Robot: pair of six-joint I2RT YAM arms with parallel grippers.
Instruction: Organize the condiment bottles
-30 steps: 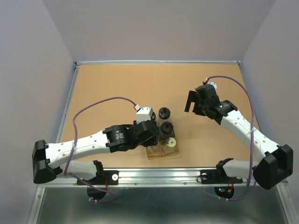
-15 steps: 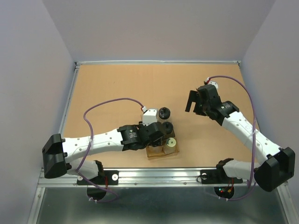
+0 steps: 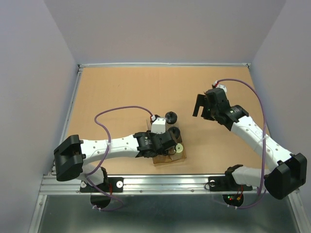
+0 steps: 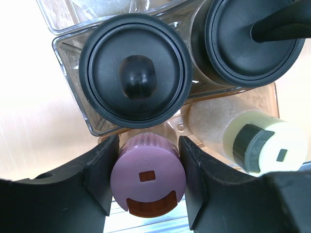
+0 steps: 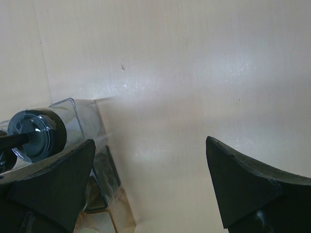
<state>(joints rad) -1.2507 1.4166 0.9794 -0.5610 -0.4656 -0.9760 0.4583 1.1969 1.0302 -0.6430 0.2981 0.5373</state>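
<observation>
Left fingers (image 4: 99, 180) tight on pink-capped bottle (image 4: 148, 175)

no readable text, labels, brands or numbers anywhere; bottle caps and arms carry no legible markings.

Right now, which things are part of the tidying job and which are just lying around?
Job: pink-capped bottle in the left fingers, yellow-green-capped bottle, black-capped bottles, brown-tinted tray.
Just around: purple cable, table.
</observation>
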